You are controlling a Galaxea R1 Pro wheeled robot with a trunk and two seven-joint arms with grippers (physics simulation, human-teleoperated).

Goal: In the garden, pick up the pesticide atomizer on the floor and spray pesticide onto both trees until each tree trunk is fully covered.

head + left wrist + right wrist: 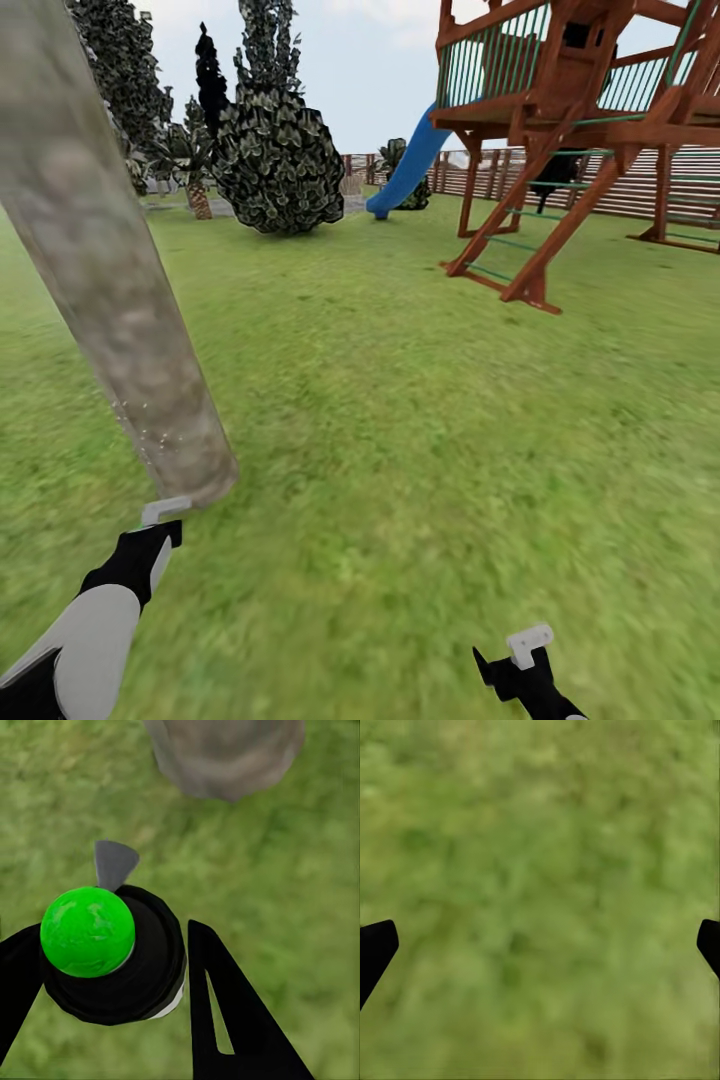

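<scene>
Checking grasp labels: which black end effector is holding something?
The left end effector, gripping the black green-capped bottle; the right end effector is open over grass.

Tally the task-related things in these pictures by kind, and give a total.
Tree trunk, with white pesticide specks near its base: 1
Pesticide atomizer, black with a green cap here, held in the left gripper: 1
Grippers, left and right gripper: 2
Total: 4

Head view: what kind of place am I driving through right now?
A back garden, it seems: a grass lawn, a wooden playhouse with a blue slide, and a slatted fence behind. A tree trunk stands close on the left.
</scene>
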